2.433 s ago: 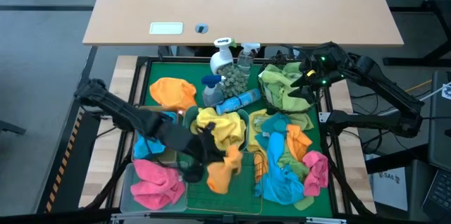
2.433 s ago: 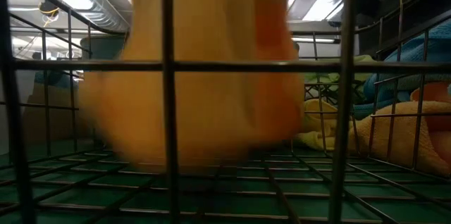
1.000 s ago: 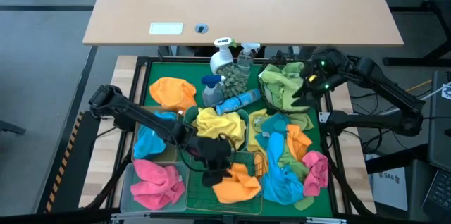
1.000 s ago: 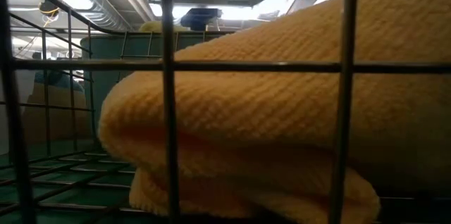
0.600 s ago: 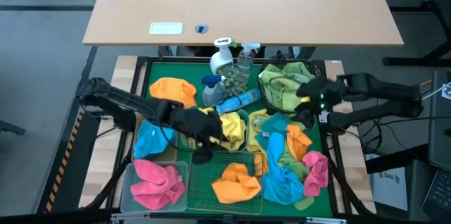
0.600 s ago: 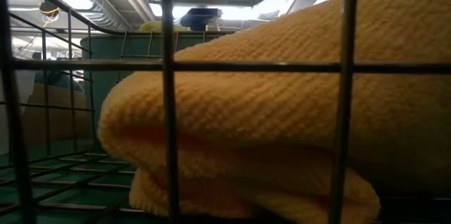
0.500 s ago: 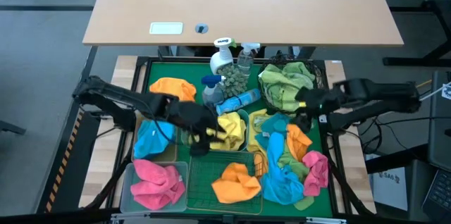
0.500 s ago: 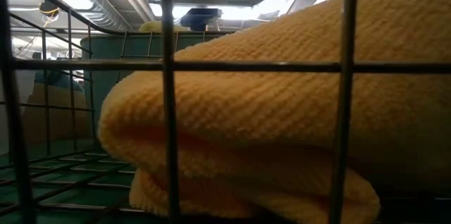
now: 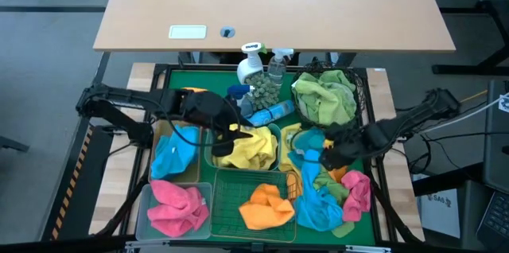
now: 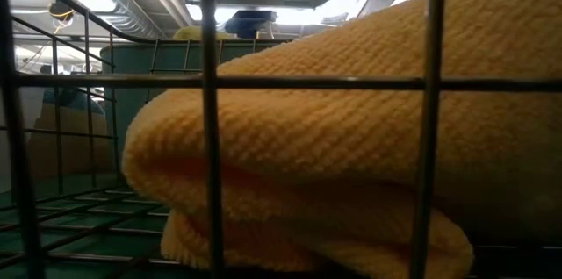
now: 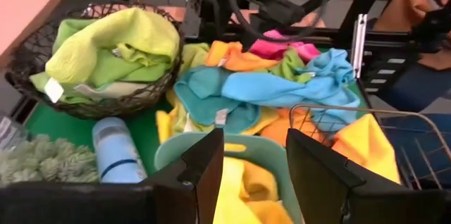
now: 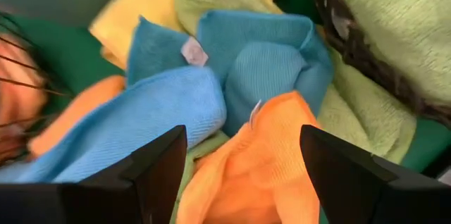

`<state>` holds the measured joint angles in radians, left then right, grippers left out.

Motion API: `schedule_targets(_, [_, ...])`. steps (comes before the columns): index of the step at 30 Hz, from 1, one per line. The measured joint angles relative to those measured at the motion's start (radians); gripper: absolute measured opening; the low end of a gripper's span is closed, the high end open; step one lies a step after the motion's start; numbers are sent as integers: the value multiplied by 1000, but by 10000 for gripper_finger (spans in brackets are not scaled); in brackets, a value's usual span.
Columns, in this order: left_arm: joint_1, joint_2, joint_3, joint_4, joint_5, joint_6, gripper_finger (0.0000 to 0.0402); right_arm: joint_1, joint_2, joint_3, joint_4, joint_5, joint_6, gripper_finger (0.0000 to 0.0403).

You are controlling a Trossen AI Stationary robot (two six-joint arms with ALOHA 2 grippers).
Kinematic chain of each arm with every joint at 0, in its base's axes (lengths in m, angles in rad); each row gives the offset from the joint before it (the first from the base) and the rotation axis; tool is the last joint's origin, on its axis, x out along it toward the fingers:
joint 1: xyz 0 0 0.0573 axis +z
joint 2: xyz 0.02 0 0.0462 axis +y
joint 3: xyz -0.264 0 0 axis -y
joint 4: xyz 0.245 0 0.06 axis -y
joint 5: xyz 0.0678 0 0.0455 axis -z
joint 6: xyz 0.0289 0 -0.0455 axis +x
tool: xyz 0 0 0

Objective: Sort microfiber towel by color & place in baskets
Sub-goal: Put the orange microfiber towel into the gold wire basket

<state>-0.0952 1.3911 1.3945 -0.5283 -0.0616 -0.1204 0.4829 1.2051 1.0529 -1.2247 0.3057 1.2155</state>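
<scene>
An orange towel (image 9: 266, 206) lies crumpled on the floor of the green wire basket (image 9: 225, 223), and it fills the low view (image 10: 334, 165). My left gripper (image 9: 235, 131) hangs open above the teal tub (image 11: 176, 155), which holds yellow towels (image 9: 242, 148). My right gripper (image 9: 330, 156) hangs open just above the loose pile of towels (image 9: 326, 185) at the right. In its wrist view, orange (image 12: 257, 164), light blue (image 12: 141, 118) and teal (image 12: 261, 62) towels lie below the fingers. Green towels (image 9: 324, 98) fill the black mesh basket (image 11: 106, 104).
Pink towels (image 9: 172, 206) sit in the clear bin at the near left, and a blue towel (image 9: 171, 157) lies beside it. Spray bottles (image 9: 253, 66) and a blue bottle (image 9: 270, 114) stand or lie at the far middle. A tan desk (image 9: 270, 6) lies beyond.
My left gripper has gone from above the green wire basket toward the far edge, to above the teal tub; the orange towel stays in the basket. My right gripper has swung from the black mesh basket toward the near edge and down over the loose pile.
</scene>
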Motion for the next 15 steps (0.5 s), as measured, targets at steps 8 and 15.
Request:
schedule_targets(8, [46, 1, 0, -18, 0, 1, 147, 24, 165, 0, -6, -27, 17, 275])
schedule_targets(15, [56, 1, 0, -20, 0, 1, 147, 22, 232, 0, -58, -64, 15, 209])
